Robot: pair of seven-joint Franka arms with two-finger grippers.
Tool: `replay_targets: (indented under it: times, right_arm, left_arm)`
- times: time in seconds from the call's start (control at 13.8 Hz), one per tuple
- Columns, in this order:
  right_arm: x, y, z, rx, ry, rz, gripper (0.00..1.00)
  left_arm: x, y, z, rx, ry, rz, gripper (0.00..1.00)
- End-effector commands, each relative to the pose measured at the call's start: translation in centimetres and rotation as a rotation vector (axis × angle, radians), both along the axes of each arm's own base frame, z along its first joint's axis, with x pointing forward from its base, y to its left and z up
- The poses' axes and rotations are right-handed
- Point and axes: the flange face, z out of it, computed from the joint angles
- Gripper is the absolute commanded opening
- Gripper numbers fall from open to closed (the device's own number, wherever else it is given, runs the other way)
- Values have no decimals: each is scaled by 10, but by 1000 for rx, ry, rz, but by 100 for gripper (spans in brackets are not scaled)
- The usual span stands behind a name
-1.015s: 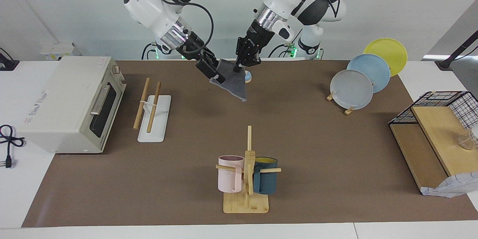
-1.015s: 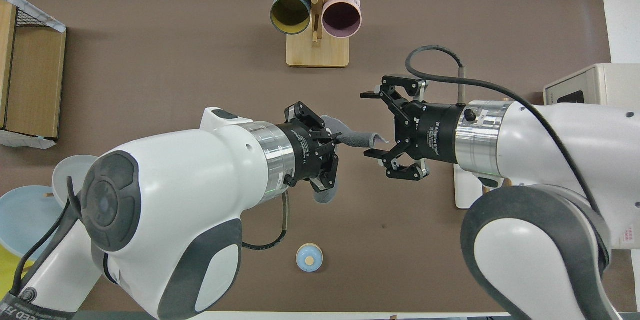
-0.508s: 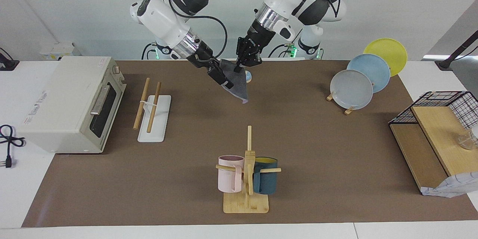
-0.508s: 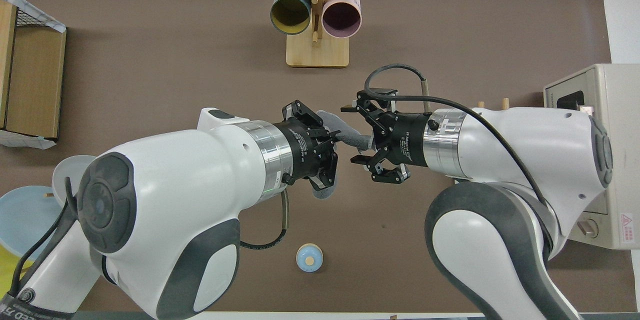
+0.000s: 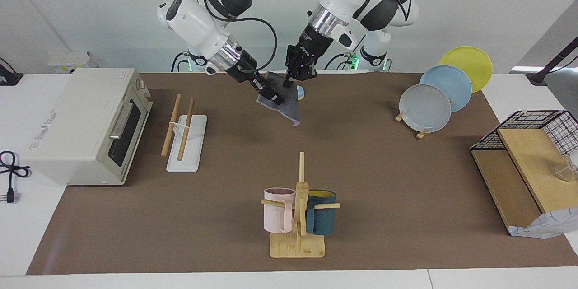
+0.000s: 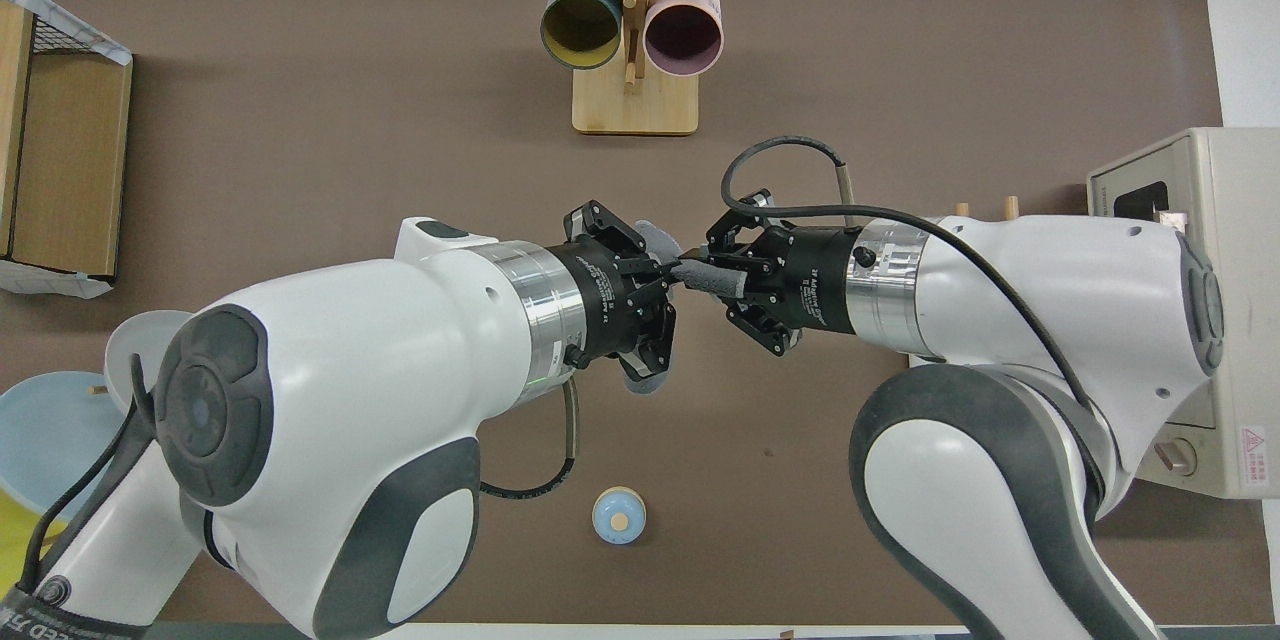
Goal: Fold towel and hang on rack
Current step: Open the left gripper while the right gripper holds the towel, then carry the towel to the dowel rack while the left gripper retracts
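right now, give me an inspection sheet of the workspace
surface: brown mat on a white table.
job's things: towel held in the air by the left gripper; rack bare, beside the toaster oven.
clutter: mug stand with two mugs, plate stand with three plates, small blue knob, wire basket.
grippers: left gripper shut on the towel, right gripper closing on it.
cables: black cord beside the oven.
surroundings: white wall.

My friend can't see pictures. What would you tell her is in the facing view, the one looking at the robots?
Two robot arms have a grey towel up in the air between them: the left gripper pinches it and the right gripper is closing on it. The wooden rack waits bare beside a white oven.
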Motion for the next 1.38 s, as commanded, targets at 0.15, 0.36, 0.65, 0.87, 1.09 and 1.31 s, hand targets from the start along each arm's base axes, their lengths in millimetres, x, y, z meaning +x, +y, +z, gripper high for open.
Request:
replay_targets:
  times: [0.15,0.36,0.65,0.87,1.09,1.31]
  right_arm:
    - [-3,-4,-1,4,-21,13,0]
    - [-4,-5,-3,-29,-64,73,0]
    - [-7,-24,-26,-217,-155,275,0]
    - [-2,-63,-45,-326,-160,407,0]
    - [-10,-78,-53,-564,-119,596,0]
    - [-4,-133,-59,-618,-61,658,0]
  left_arm:
    - [-7,5,1,-14,-2,22,0]
    - [-8,5,0,-1,-7,1,99]
    - [3,18,-1,31,-71,-77,100]
    - [33,63,-12,109,-123,-187,100]
    - [60,112,-17,168,-173,-271,100]
    - [85,168,-21,246,-270,-445,100]
